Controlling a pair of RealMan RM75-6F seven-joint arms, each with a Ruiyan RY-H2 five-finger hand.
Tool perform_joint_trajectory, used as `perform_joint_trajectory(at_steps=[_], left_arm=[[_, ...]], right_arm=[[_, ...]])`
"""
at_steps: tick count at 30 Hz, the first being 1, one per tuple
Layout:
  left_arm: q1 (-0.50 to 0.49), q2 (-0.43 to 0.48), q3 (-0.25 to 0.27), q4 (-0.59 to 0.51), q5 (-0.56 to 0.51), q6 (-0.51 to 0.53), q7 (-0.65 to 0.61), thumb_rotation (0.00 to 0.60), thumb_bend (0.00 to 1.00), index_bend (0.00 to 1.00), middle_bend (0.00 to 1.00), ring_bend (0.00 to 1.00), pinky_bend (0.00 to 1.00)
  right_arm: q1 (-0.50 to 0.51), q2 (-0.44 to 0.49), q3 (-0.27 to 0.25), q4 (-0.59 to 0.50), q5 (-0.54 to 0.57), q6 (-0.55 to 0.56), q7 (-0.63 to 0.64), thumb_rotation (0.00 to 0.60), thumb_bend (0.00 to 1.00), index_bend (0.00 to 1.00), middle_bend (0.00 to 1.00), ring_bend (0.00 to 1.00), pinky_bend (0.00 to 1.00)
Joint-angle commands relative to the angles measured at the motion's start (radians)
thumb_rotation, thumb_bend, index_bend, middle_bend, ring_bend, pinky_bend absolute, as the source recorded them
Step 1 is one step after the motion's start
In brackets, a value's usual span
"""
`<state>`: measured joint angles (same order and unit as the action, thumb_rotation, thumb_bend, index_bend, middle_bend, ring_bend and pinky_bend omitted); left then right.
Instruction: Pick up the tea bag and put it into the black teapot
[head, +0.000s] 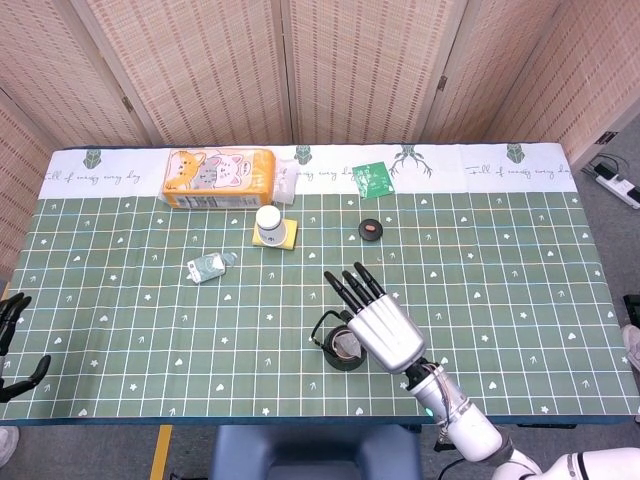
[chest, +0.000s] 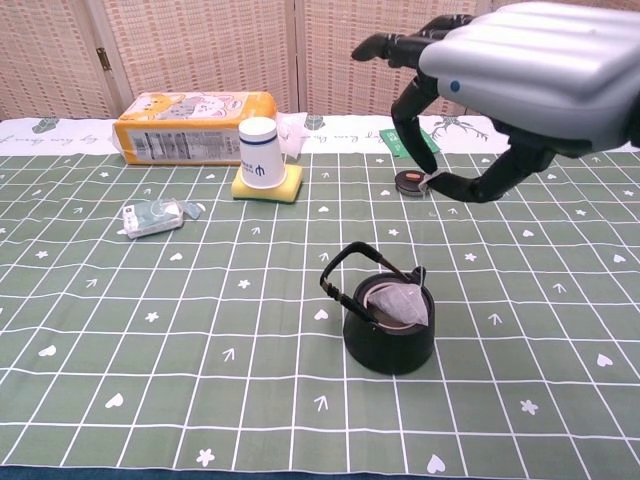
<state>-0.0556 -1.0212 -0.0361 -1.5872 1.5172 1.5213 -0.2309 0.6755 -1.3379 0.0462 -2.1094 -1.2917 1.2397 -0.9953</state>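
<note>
the tea bag (chest: 397, 301) lies inside the mouth of the one black teapot (chest: 389, 335), a pale pouch lying roughly flat with its long axis running left to right across the opening. the teapot stands upright on the green checked desk (chest: 150, 340), handle arched to the left. the right hand (chest: 520, 75) hangs above it, thumb and finger pinched together, holding the tea bag's string. the head view shows most of the pot beside that hand (head: 385, 330); both views show the bag in the opening. the left hand (head: 14, 345) shows only in the head view, at the desk's left edge, fingers apart. one white capped bottle sits on one yellow sponge (chest: 268, 184); one orange box (chest: 195, 128) behind.
</note>
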Motion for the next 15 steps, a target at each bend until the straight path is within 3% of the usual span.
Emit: perform_joint_trajectory(at_steps=[1, 9, 15], left_arm=[[0.0, 0.0, 0.0, 0.001, 0.0, 0.0, 0.0, 0.6, 0.35, 0.0, 0.0, 0.0, 0.0], [0.001, -0.002, 0.001, -0.001, 0.001, 0.0, 0.012, 0.6, 0.35, 0.0, 0.0, 0.0, 0.0], [-0.001, -0.006, -0.001, 0.002, -0.008, -0.007, 0.026, 0.6, 0.35, 0.0, 0.0, 0.0, 0.0]], right_arm=[[-0.003, -0.009, -0.01, 0.018, 0.005, -0.015, 0.008, 0.6, 0.43, 0.67, 0.04, 0.09, 0.0], [-0.033, -0.042, -0.075, 0.123, -0.001, -0.057, 0.067, 0.6, 0.43, 0.68, 0.04, 0.09, 0.0], [-0.093, 0.0, -0.118, 0.157, -0.084, -0.009, 0.167, 0.6, 0.43, 0.68, 0.04, 0.09, 0.0]])
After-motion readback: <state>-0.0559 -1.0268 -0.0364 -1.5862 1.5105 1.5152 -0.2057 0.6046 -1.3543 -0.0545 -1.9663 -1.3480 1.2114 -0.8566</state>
